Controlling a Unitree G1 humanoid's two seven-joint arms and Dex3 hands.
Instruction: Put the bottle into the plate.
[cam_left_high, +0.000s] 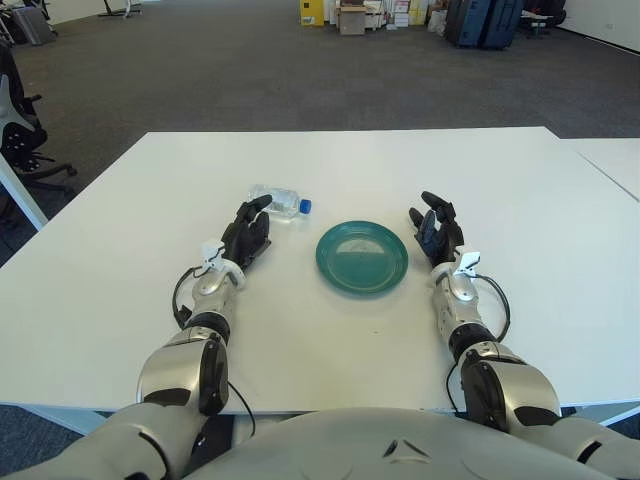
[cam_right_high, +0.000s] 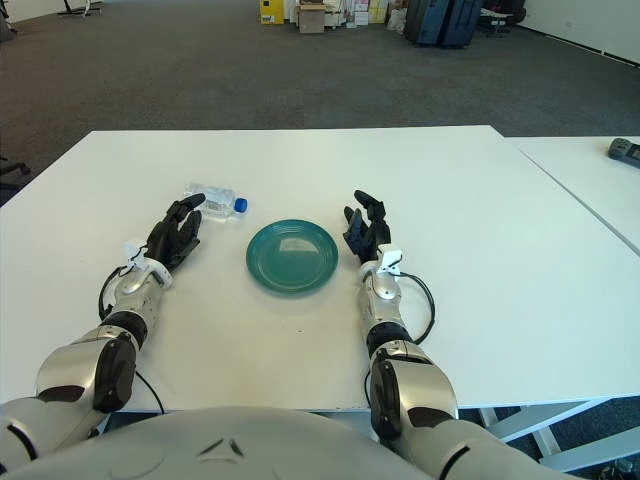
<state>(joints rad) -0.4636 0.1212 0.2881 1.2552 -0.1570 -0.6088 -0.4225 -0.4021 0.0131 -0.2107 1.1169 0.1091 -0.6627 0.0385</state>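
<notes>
A clear plastic bottle (cam_left_high: 276, 200) with a blue cap lies on its side on the white table (cam_left_high: 330, 160), left of and a little behind the plate. A round teal plate (cam_left_high: 362, 257) sits at the table's middle, empty. My left hand (cam_left_high: 247, 232) hovers over the table just in front of the bottle, fingers spread, its fingertips close to the bottle but not around it. My right hand (cam_left_high: 435, 228) hovers over the table just right of the plate, fingers relaxed and empty.
A second white table (cam_left_high: 612, 160) adjoins at the right, with a dark object (cam_right_high: 625, 150) on it. Office chairs (cam_left_high: 20, 130) stand at the far left. Boxes and dark cases (cam_left_high: 480, 20) stand at the back of the carpeted room.
</notes>
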